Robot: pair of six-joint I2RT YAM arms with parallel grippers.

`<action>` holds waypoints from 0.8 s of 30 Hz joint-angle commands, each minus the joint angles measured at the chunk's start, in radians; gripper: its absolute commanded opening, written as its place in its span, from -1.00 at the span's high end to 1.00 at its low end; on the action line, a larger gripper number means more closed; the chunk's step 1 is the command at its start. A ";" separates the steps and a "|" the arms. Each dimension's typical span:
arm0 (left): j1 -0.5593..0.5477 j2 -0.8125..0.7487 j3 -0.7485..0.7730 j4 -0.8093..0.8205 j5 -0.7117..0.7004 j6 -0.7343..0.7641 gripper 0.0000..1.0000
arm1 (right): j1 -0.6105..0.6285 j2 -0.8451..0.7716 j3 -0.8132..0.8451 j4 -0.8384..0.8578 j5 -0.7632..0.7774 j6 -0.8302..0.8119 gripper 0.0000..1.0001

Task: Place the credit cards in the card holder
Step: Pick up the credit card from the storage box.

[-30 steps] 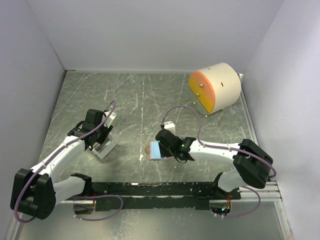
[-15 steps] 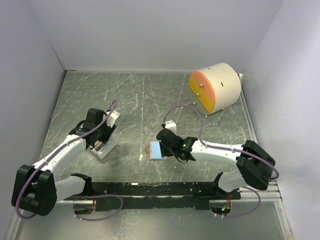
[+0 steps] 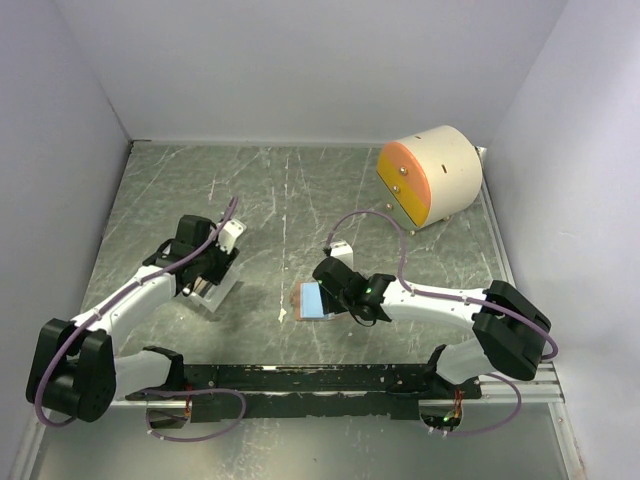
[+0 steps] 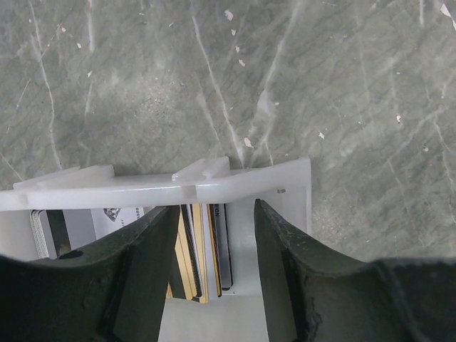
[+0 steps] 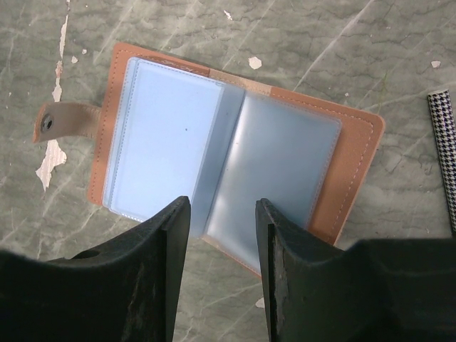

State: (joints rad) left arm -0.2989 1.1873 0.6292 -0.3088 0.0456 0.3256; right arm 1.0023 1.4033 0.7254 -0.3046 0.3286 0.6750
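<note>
The card holder (image 5: 356, 171) lies open on the table, salmon leather with clear pockets and a snap tab at its left. A stack of empty (image 5: 160, 135), bluish sleeves lies on its left side. My right gripper (image 5: 222, 214) is open and empty, just above the holder's near edge; it also shows in the top view (image 3: 335, 295) beside the holder (image 3: 308, 300). Several credit cards (image 4: 206, 249), amber and dark, stand on edge in a white tray (image 4: 164, 187). My left gripper (image 4: 217, 271) is open, its fingers straddling these cards inside the tray (image 3: 218, 293).
A big cream cylinder with an orange face (image 3: 430, 175) lies at the back right. A black-and-white chequered strip (image 5: 445, 142) lies right of the holder. White walls enclose the table on three sides.
My left gripper has shifted a little to the right and turned over the tray. The right gripper and the card holder have hardly moved.
</note>
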 commanded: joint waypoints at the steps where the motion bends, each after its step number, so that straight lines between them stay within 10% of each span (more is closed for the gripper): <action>1: -0.014 -0.012 0.024 0.026 -0.012 0.018 -0.17 | -0.005 -0.017 -0.001 -0.009 0.018 0.011 0.15; 24: -0.017 0.110 -0.046 0.054 -0.189 0.088 -0.28 | -0.005 -0.046 0.015 -0.013 -0.003 -0.005 0.15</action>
State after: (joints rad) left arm -0.3096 1.2785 0.5858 -0.3004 -0.0898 0.3820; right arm 1.0023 1.3808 0.7254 -0.3199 0.3248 0.6716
